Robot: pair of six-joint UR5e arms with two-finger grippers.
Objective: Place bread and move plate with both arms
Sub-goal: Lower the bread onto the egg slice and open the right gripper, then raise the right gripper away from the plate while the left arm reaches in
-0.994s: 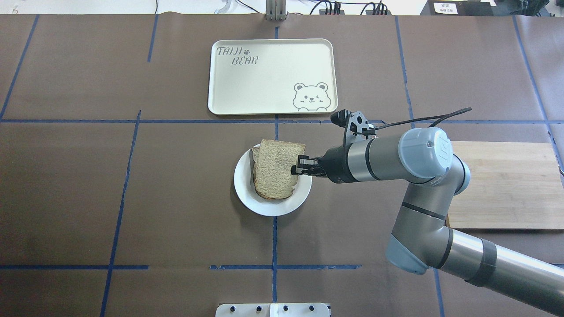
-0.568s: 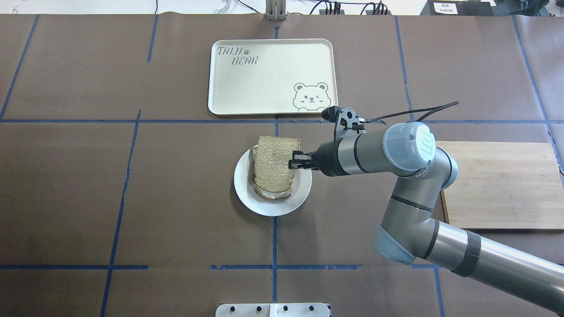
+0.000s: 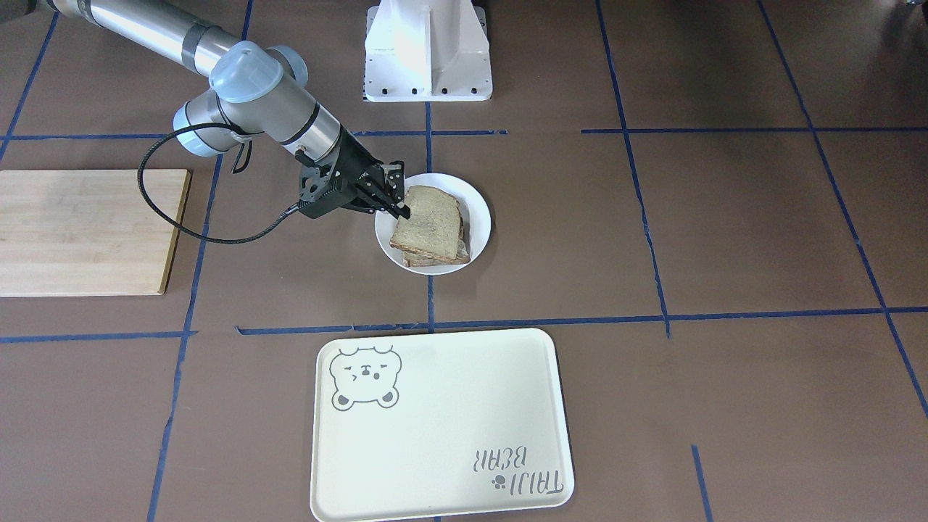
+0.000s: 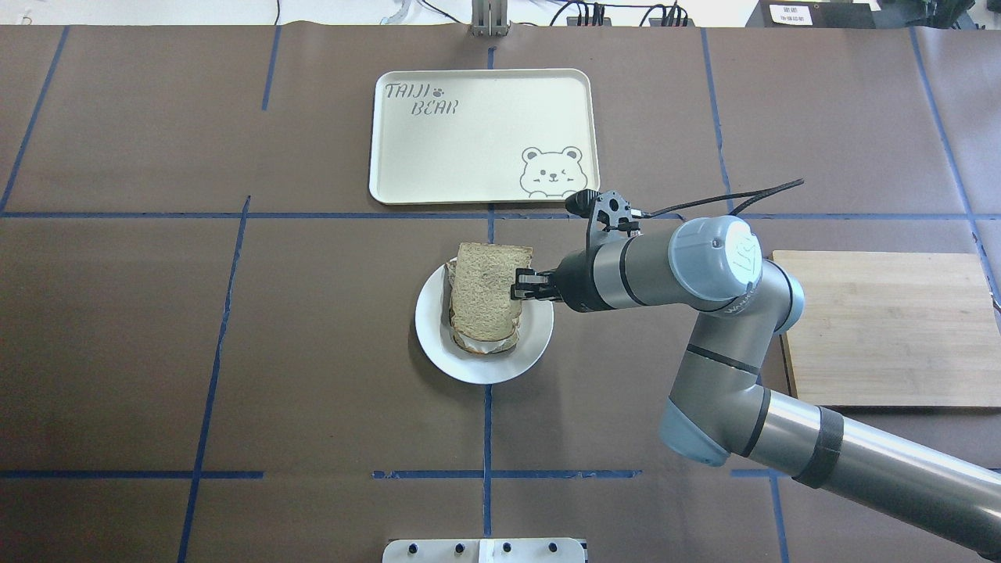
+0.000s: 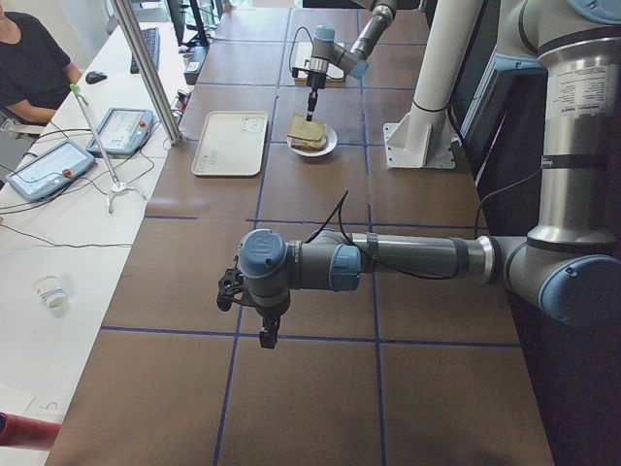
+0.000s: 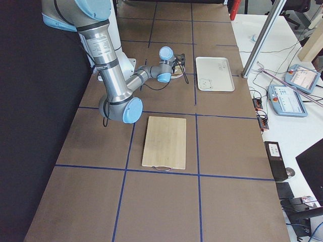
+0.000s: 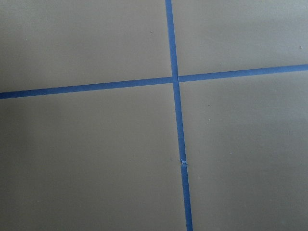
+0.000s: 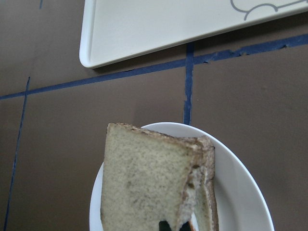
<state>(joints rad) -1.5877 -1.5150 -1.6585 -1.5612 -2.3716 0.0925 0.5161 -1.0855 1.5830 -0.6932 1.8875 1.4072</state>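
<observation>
My right gripper [image 4: 518,285] is shut on the right edge of the bread [image 4: 483,285], a bare light brown slice. It holds the slice tilted, low over the white plate [image 4: 435,338]. The bread leans on a second slice with a bit of white egg [image 4: 481,345] that lies on the plate. The front-facing view shows the gripper [image 3: 401,210], bread [image 3: 429,226] and plate [image 3: 480,212]. The right wrist view shows the bread [image 8: 144,187] close up over the plate [image 8: 240,187]. My left gripper [image 5: 267,335] hangs over bare table far from the plate; I cannot tell whether it is open.
A cream bear tray [image 4: 477,133] lies beyond the plate. A wooden cutting board [image 4: 884,328] lies to the right, partly under my right arm. The white robot base [image 3: 428,51] stands at the near edge. An operator [image 5: 29,58] sits at a side table.
My right gripper has moved left and a little farther away with the bread. The slice now sits lower, over the slice on the plate.
</observation>
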